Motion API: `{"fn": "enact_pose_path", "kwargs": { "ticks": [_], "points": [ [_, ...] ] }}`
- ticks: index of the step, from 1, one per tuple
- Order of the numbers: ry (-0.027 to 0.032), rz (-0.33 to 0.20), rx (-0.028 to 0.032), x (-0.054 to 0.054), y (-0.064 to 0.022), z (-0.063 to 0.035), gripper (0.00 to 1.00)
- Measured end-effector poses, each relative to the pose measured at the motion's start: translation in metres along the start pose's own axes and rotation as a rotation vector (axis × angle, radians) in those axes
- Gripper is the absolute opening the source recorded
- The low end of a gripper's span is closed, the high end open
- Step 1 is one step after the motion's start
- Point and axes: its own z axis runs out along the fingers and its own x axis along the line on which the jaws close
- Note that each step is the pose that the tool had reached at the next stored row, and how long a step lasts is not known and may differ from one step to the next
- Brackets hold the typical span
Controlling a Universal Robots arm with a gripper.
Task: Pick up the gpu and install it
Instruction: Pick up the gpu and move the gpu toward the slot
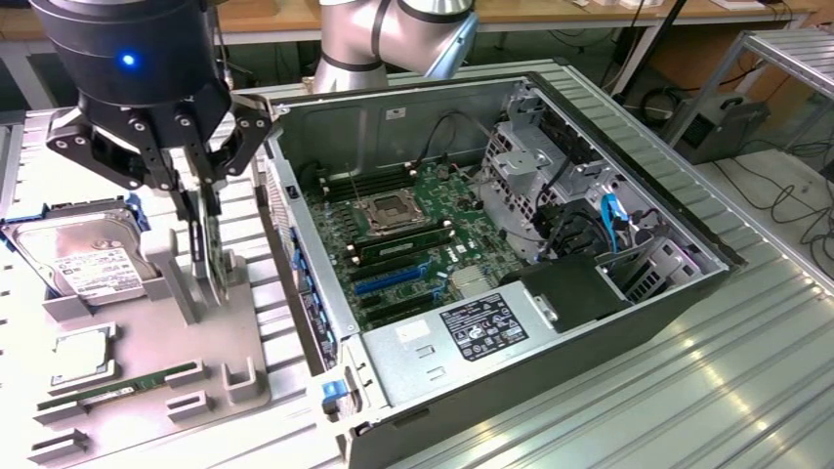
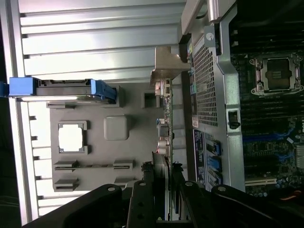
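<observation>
The gpu (image 1: pixel 211 259) stands on edge as a thin dark card over the upright holder of the grey fixture plate (image 1: pixel 156 337), at the exterior view's left. My gripper (image 1: pixel 201 227) reaches down from above with its fingers closed on the card's two faces. In the wrist view the gpu (image 2: pixel 166 118) runs edge-on away from my gripper (image 2: pixel 164 185), its silver bracket (image 2: pixel 167 64) at the far end. I cannot tell whether the card's lower edge still sits in the holder.
The open computer case (image 1: pixel 651 293) lies to the exterior view's right of the fixture, motherboard (image 1: pixel 404 230) and blue slots (image 1: pixel 391 280) exposed. A hard drive (image 1: pixel 85 259), a processor chip (image 1: pixel 81 357) and a green memory stick (image 1: pixel 124 386) rest on the plate.
</observation>
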Motion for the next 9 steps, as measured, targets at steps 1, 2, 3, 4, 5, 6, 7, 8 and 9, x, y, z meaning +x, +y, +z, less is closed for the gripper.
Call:
{"fn": "enact_pose_path", "kwargs": {
  "ticks": [1,2,3,4,5,6,7,8,9],
  "points": [
    [-0.0001,0.000,0.0000,0.0000,0.0000,-0.0006,0.26],
    [-0.0001,0.000,0.0000,0.0000,0.0001,-0.0014,0.26],
    [-0.0001,0.000,0.0000,0.0000,0.0002,-0.0023,0.26],
    [0.0000,0.000,0.0000,0.0000,0.0003,-0.0032,0.26],
    [0.0000,0.000,0.0000,-0.0001,0.0004,-0.0038,0.26],
    [-0.0001,0.000,0.0000,-0.0001,0.0004,-0.0043,0.26],
    [-0.0001,0.000,0.0000,-0.0001,0.0005,-0.0049,0.26],
    [0.0000,0.000,0.0000,-0.0001,0.0005,-0.0054,0.26],
    [0.0000,0.000,0.0000,-0.0001,0.0005,-0.0057,0.26]
  ]
}}
